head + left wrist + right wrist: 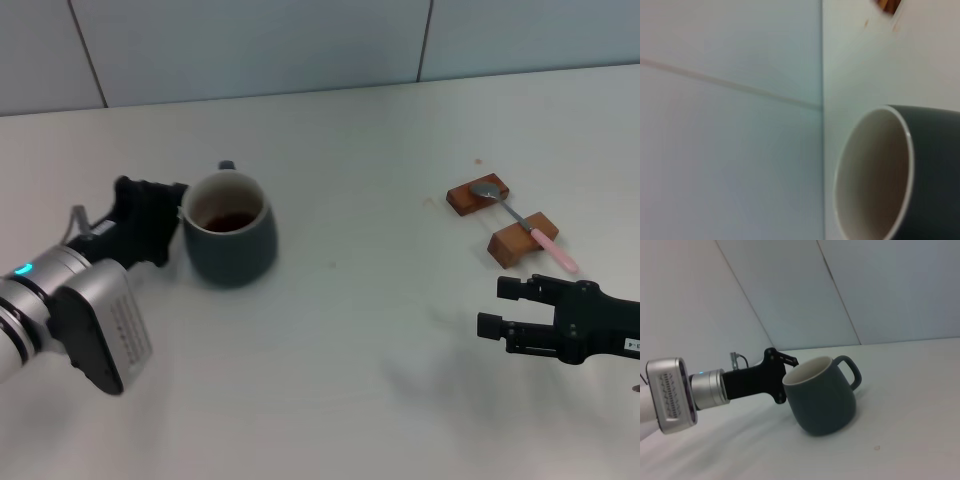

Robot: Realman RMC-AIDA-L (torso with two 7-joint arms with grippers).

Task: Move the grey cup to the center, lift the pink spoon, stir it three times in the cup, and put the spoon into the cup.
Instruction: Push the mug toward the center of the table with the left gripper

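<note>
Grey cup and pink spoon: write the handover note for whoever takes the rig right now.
Left gripper: at the rim of the grey cup, on the side away from the spoon; whether it grips cannot be told.
Right gripper: open, holding nothing, hovering on the near side of the pink spoon.
Cup: left of the table centre, upright in the head view, dark liquid inside.
Spoon: lying across two wooden blocks, untouched.
Done: nothing finished; cup not yet centred.
Left: centre cup, lift spoon, stir three times, leave spoon in cup.
</note>
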